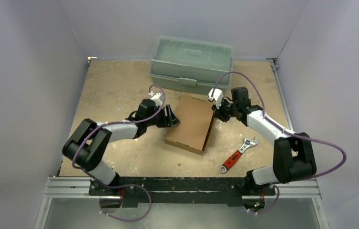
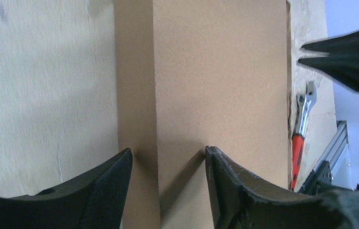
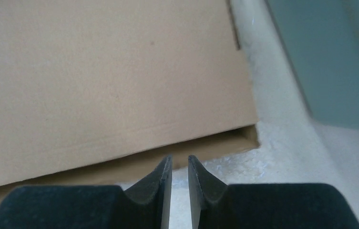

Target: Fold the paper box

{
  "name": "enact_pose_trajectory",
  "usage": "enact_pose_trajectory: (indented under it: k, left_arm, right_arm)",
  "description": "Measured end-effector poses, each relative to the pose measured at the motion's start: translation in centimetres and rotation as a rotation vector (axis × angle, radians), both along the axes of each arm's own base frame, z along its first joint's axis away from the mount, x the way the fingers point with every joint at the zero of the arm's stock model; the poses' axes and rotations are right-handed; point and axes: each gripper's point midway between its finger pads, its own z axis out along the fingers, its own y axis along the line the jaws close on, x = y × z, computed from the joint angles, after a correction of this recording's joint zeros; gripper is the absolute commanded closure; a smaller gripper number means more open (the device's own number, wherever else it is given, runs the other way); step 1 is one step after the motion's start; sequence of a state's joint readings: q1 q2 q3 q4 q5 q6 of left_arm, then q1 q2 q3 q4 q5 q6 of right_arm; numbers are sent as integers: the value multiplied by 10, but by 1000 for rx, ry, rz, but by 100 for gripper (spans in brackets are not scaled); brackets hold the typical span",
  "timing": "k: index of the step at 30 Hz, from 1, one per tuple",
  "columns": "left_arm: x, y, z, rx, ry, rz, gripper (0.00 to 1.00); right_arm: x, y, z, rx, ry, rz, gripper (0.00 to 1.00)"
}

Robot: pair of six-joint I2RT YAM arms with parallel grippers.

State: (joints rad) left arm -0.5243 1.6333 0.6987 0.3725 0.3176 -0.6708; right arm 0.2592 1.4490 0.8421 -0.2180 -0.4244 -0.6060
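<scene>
Two grippers attend one paper box (image 1: 189, 124), plain brown corrugated cardboard, lying flat and closed near the middle of the table (image 1: 115, 90), its long axis slightly skewed. The left gripper (image 2: 168, 157) sits at the box's left long edge. Its jaws are released and stand well apart, with the crease between top panel and side wall running between them, and they clamp nothing. The right gripper (image 3: 179, 162) sits low at the box's far right corner, just off the cardboard. Its jaws are nearly together with a thin slit between them, nothing lies in that slit, and a little of the box's open end shows beside them. One grey-green toolbox (image 1: 191, 62) stands with its lid closed at the far edge, just behind the box. One adjustable wrench (image 1: 238, 154) with a red handle lies on the table to the right of the box, apart from it.
</scene>
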Motion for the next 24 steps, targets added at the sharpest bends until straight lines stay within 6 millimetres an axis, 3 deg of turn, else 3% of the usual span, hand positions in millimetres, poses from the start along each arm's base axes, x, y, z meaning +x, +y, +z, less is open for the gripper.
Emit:
enact_pose_trajectory:
  k: [3,6,9,11,13,16,21,24]
  left_arm:
    - [-22,9,1,15,11,21,28]
    - [-39,21,7,31,11,52,15]
    - [-35,31,35,12,-55,113,9]
    - [-28,37,54,-11,-109,146,9]
    - [-18,42,62,-19,-124,170,9]
    - [3,49,56,-19,-100,195,9]
    - [22,45,21,-6,-15,176,13]
    - [29,32,5,-14,25,133,15]
  right_arm:
    - [-1,-6,22,14,-62,26,79]
    - [2,-28,42,36,-110,-15,79]
    - [14,-54,55,66,-141,-128,75]
    - [28,-65,62,94,-172,-238,78]
    - [37,-67,62,139,-162,-330,86]
    - [48,-63,47,216,-81,-429,100]
    - [48,-60,-8,283,151,-602,100]
    - [47,-62,-23,302,212,-684,100]
